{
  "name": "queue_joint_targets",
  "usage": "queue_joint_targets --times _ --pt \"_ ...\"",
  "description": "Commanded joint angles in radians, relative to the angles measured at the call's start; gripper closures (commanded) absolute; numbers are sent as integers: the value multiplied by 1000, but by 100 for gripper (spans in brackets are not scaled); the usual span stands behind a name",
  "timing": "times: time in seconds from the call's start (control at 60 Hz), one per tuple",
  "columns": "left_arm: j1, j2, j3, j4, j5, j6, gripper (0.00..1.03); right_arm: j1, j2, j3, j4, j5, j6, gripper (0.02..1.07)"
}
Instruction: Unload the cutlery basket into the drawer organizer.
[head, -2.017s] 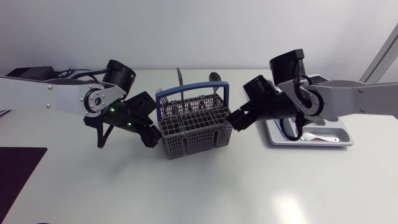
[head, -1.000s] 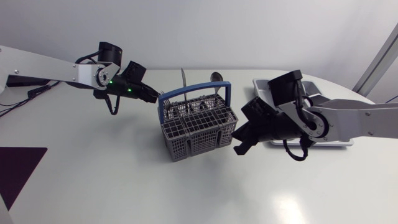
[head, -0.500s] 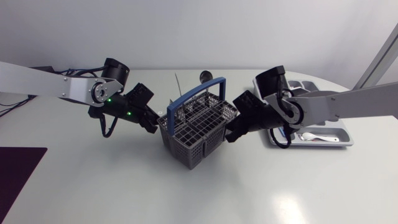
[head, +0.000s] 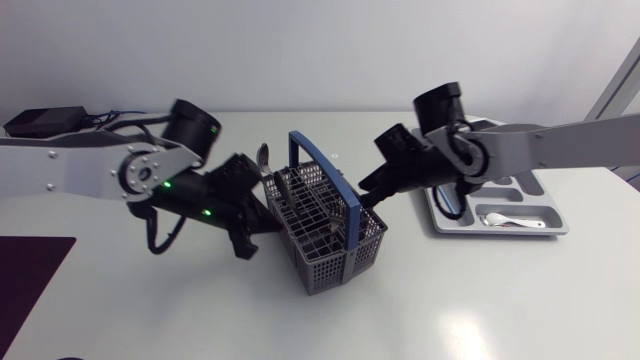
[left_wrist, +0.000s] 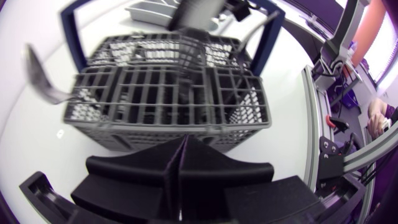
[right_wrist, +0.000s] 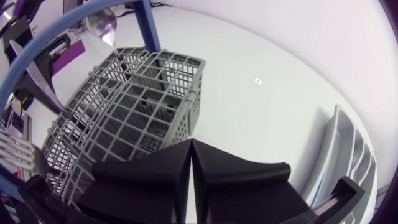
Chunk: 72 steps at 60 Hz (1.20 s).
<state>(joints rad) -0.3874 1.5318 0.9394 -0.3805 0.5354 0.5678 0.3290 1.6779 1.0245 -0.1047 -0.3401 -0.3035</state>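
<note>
The grey cutlery basket (head: 330, 245) with its blue handle (head: 325, 175) stands mid-table, turned at an angle. My left gripper (head: 258, 222) is shut and empty, its tips against the basket's left wall. My right gripper (head: 365, 198), also shut and empty, sits at the basket's back right side. In the left wrist view the shut gripper (left_wrist: 180, 165) faces the basket (left_wrist: 168, 93), from which a spoon (left_wrist: 37, 71) sticks out. In the right wrist view the shut gripper (right_wrist: 191, 165) faces the basket (right_wrist: 143, 106), which holds a spoon (right_wrist: 102, 25) and a fork (right_wrist: 18, 152). The grey drawer organizer (head: 500, 231) lies at the right.
A white spoon (head: 510, 222) lies in the organizer's front compartment. A corner of the organizer (right_wrist: 351, 162) shows beside my right gripper. A dark mat (head: 25, 270) lies at the table's left edge.
The basket has turned, so its handle now runs front to back, and it has slid a little nearer. My left gripper moved to its left wall; my right gripper moved to its back right.
</note>
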Motion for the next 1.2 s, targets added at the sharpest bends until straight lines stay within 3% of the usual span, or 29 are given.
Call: queue_joint_targets --times 0.0,0.133,0.25,0.433,0.7,0.933,1.183 --pt "147 -36 44 -6 32 43 90 -82 -106 -52 -49 -25 -39 101" --pt "343 102 176 6 58 41 90 -157 -290 -147 -174 -80 -106 101" --pt "374 257 291 17 74 10 90 -150 -434 -228 -257 -92 -129 101" --pt "329 458 450 54 110 -55 90 -71 -584 -345 -328 -94 -109 101" --pt "237 565 559 48 156 -94 90 71 -443 -391 -176 -69 -23 101" --pt "208 556 506 29 176 -57 90 107 -305 -326 -92 -27 1 101" --pt "202 429 343 -9 181 27 90 33 -213 -222 -75 -25 -17 101"
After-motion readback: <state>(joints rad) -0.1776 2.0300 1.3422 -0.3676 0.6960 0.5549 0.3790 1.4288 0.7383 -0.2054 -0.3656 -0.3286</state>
